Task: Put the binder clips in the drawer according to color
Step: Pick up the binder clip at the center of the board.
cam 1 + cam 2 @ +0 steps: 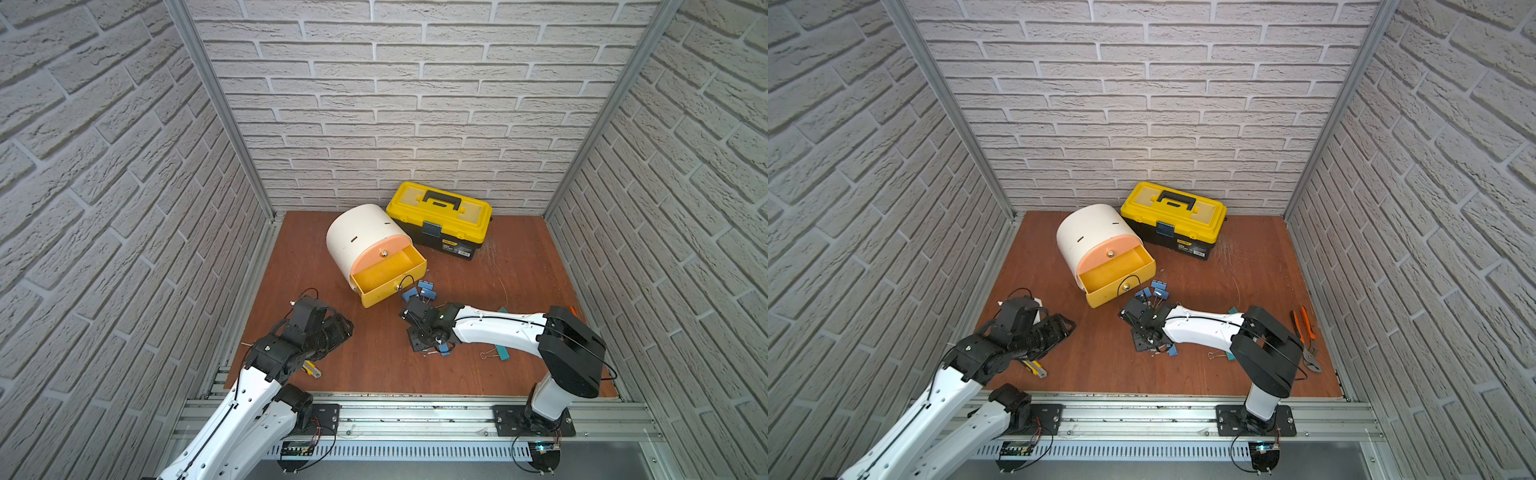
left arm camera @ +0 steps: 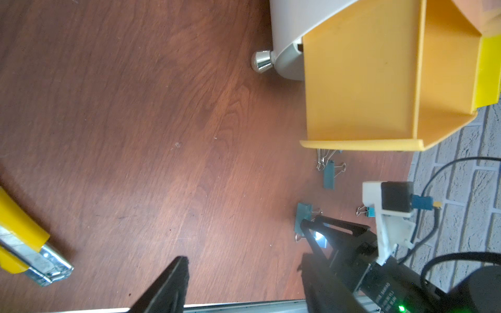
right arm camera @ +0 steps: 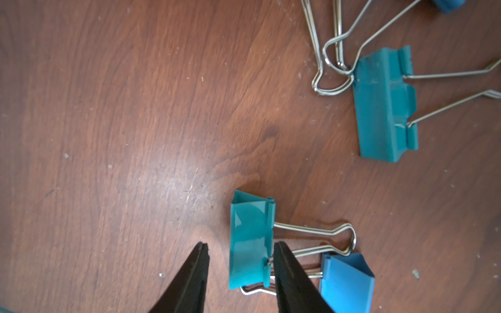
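The drawer cabinet is a white drum with its yellow drawer pulled out; I see nothing inside it. Blue binder clips lie just right of the drawer front. My right gripper is low over the table and open. A small teal clip stands between its fingers, touching one and apart from the other. A blue clip and a larger teal clip lie beside it. My left gripper is open and holds nothing.
A yellow-black toolbox stands at the back, behind the cabinet. A utility knife lies beside my left arm. Pliers lie near the right wall. Another teal clip lies under my right arm.
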Tool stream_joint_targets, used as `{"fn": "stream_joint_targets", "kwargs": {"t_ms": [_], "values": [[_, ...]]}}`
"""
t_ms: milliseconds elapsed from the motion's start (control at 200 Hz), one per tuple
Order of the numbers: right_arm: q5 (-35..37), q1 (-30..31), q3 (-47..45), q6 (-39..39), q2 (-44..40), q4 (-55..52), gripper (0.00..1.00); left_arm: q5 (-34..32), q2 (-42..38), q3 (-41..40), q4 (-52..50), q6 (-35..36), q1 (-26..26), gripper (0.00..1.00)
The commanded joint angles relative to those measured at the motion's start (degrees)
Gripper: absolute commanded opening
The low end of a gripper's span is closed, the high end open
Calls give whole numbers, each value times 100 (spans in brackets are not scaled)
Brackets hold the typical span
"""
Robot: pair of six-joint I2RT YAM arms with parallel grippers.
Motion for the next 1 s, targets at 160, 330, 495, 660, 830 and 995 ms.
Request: {"fn": "stream_joint_targets", "kwargs": {"t_ms": [160,330,495,660,830,995], "values": [[95,59,17,57,203,120,40,-67,-94,116,-51,0,-35,70],[112,59,26,71,213,129,38,-61,-91,114,-48,0,-35,70],[157,61,-4,84,147,100,35,-51,-77,124,-22,9,-32,70],[218,80,-87,122,-88,61,31,-38,-22,184,20,26,-36,70],[306,76,-114,127,-442,-104,31,-62,95,414,71,86,-33,70],[403,76,-131,98,-756,-251,32,-63,461,783,133,240,-37,70]]}}
